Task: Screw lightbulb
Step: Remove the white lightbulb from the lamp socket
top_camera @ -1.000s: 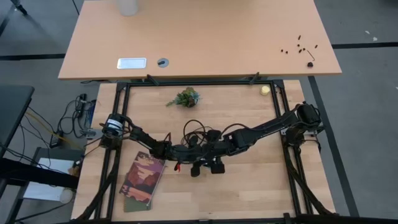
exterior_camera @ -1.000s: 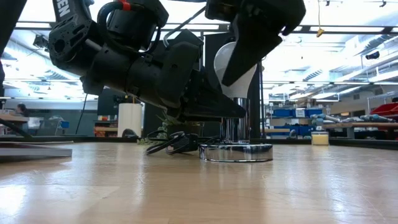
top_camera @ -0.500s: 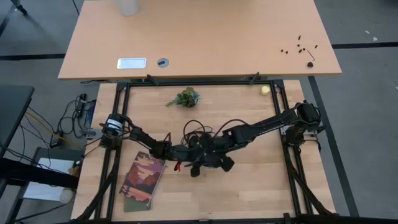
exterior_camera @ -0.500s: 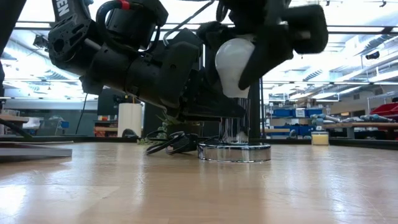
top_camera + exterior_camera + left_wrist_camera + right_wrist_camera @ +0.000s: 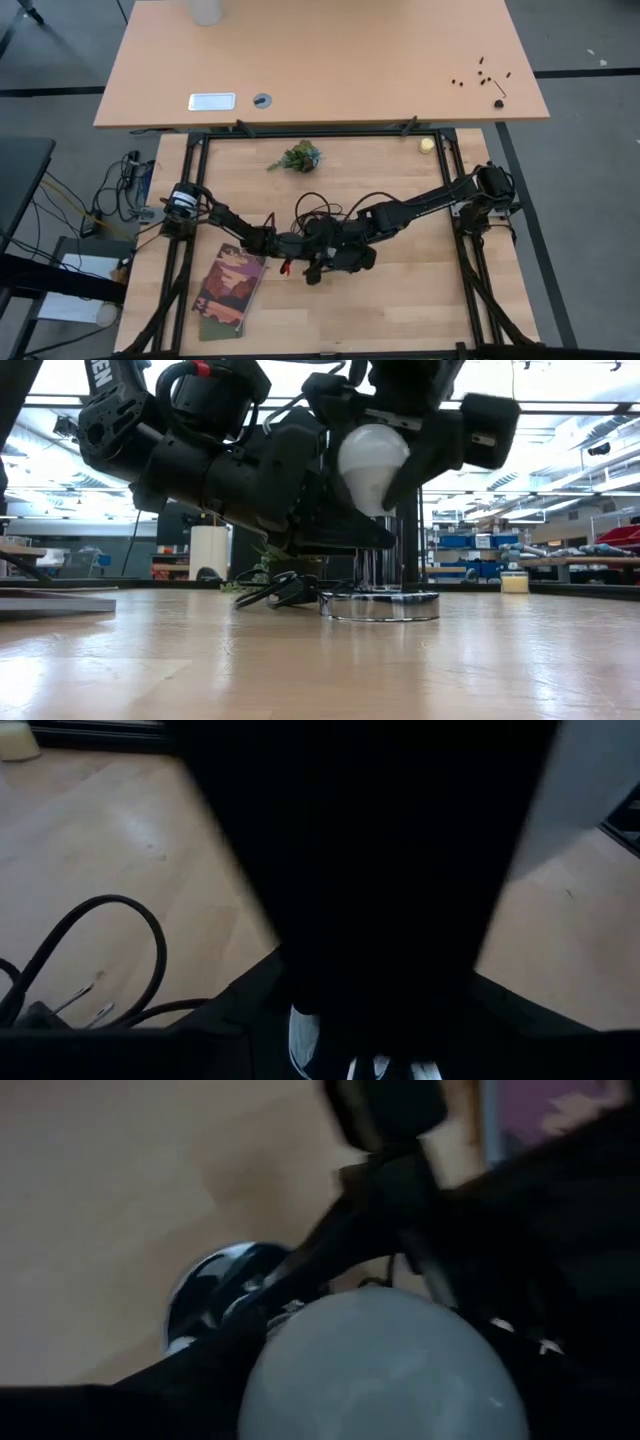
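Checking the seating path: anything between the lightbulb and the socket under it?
Nothing visible. In the low view the lightbulb, between the right hand's open fingers, sits directly above the chrome socket; the left hand holds the socket from the side.

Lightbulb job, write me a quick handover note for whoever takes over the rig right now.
Right end effector: open around the bulb from above, mid-table.
Left end effector: low beside the socket stem, appears to brace it; grip not visible.
Socket base: flat on the table, cord trailing behind it.
Done: bulb brought over the socket, tilted.
Left: whether the threads have caught cannot be seen; straighten, screw it home, release, and withdraw both arms.
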Controlling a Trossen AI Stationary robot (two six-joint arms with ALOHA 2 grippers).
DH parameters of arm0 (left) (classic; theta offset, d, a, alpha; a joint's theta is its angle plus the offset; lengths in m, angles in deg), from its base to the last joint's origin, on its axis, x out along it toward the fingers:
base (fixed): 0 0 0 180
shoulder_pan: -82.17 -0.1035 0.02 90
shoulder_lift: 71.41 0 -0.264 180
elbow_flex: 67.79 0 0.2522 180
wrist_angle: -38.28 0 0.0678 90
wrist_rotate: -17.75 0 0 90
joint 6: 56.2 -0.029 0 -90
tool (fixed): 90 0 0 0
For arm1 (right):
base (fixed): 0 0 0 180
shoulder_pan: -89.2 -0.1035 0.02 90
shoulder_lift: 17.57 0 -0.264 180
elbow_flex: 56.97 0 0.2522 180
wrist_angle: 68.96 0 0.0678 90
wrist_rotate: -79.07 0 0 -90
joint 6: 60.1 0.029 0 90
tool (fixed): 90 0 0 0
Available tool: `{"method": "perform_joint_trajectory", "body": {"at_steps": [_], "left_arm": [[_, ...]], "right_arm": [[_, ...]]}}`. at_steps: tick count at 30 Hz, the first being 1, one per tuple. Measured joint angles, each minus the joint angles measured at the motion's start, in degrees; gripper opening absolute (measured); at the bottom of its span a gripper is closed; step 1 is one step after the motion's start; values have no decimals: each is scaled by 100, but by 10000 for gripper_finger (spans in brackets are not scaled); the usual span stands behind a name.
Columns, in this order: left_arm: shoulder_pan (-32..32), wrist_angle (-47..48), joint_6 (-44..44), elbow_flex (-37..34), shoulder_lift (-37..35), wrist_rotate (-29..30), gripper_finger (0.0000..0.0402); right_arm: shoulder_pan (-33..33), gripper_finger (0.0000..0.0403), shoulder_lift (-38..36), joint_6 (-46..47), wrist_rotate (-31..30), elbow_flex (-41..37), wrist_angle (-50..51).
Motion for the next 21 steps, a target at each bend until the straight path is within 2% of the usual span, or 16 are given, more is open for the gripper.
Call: {"method": "perform_joint_trajectory", "body": {"at_steps": [6,8,14,21], "left_arm": [[4,2,6,0,0,-1,194],[4,2,11,2,0,-1,194],[1,2,13,4,0,11,194],[0,0,59,2,0,54,194]], "right_arm": [[-246,380,-2,1239,-29,18,-36],[-343,393,-2,1686,-216,19,-66],[-550,374,-150,3161,-1551,28,70],[-409,376,-199,6010,-1559,28,316]]}}
